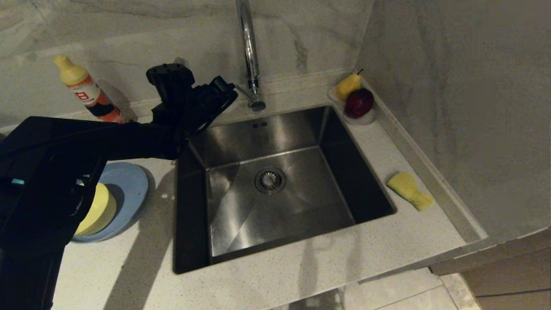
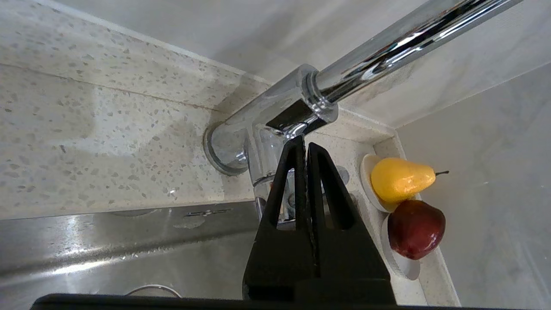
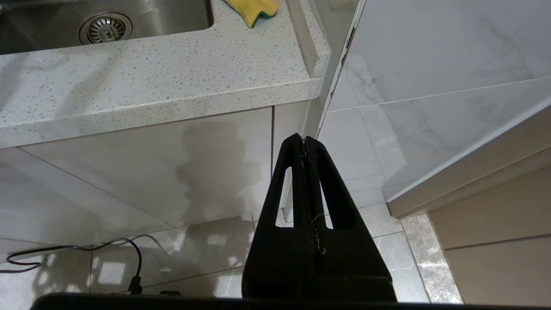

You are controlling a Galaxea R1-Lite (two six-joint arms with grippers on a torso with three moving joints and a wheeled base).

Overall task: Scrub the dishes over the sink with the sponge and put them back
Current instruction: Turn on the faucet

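Note:
The steel sink [image 1: 241, 215] is set in the speckled counter, with its chrome tap [image 1: 249, 51] at the back. My left gripper [image 2: 303, 144] is shut with nothing in it. It is held over the sink's back left corner, tips right by the tap's base [image 2: 241, 142]; I cannot tell if they touch. The yellow sponge [image 1: 409, 190] lies on the counter right of the sink. A pale yellow bowl [image 1: 101, 209] sits on the light-blue plate [image 1: 129, 185] left of the sink, partly hidden by my left arm. My right gripper [image 3: 303, 138] hangs shut out in front of the counter.
A detergent bottle [image 1: 88, 92] stands at the back left. A small dish with a yellow pear [image 1: 348, 85] and a red apple [image 1: 359, 102] sits in the back right corner. A marble wall closes the right side. A cable [image 3: 86, 249] lies on the floor.

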